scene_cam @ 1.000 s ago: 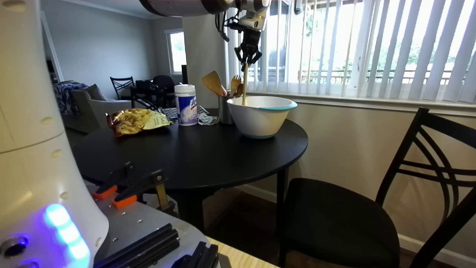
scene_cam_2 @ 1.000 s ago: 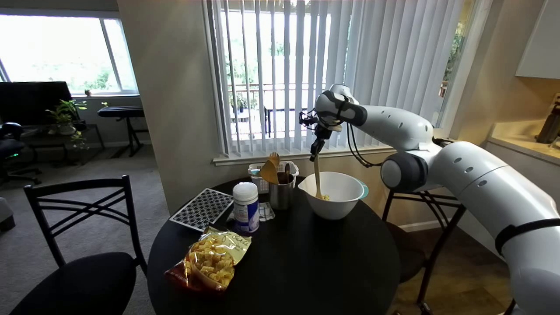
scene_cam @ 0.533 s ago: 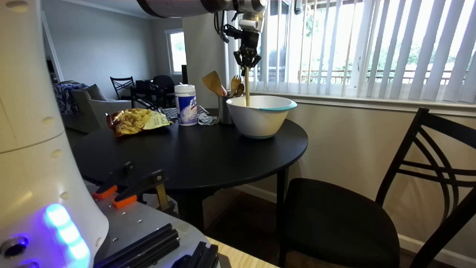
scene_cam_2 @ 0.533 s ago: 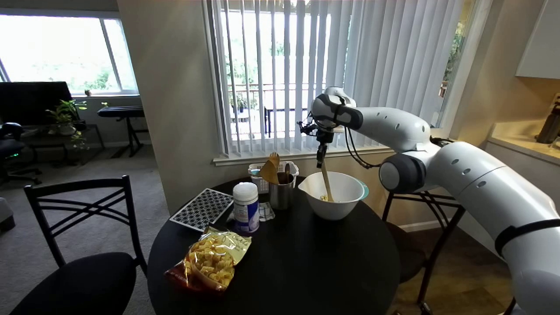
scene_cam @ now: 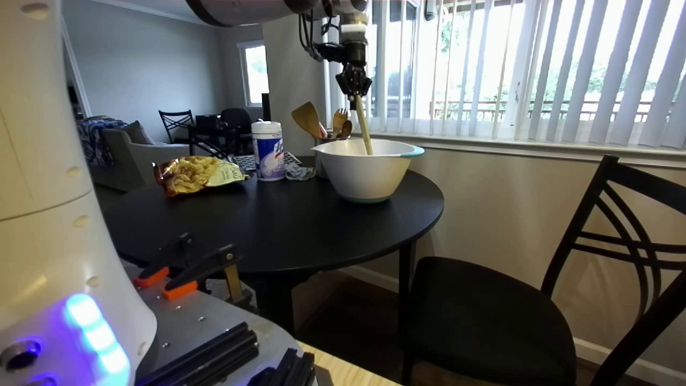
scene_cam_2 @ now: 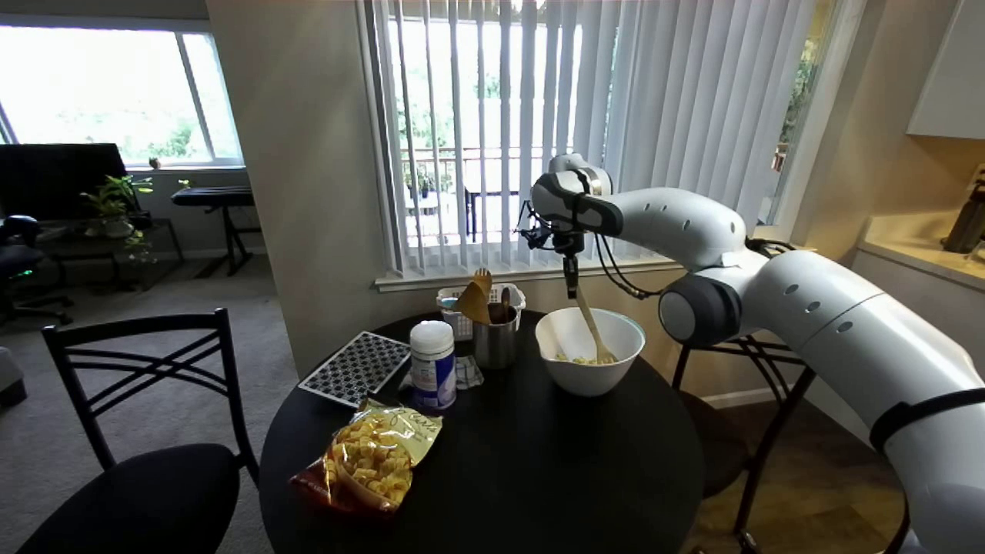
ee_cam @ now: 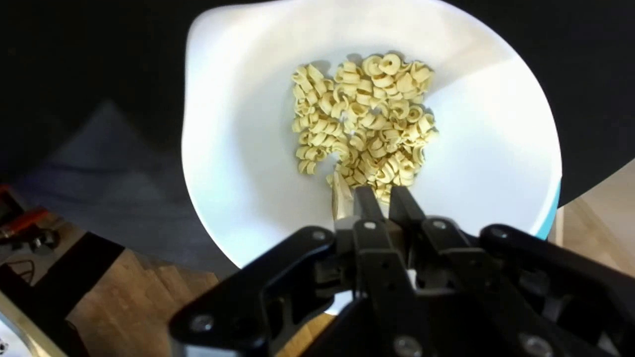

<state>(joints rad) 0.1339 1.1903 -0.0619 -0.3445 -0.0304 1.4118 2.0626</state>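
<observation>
Pinching the wooden spoon (scene_cam: 364, 126), the jaws mostly obscure its handle in the wrist view; in an exterior view the bowl (scene_cam: 364, 176), near the worktop's (scene_cam: 262, 220) window-side edge, conceals the pasta (ee_cam: 369, 119) and spoon head (scene_cam_2: 606, 356) inside.

The bowl (scene_cam: 364, 176) looks smooth plastic, the spoon (scene_cam: 364, 126) matt wood

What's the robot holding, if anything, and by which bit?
The black gripper holds a long pale wooden spoon by the top end of its handle; the wide end is down inside the round white plastic bowl.
</observation>
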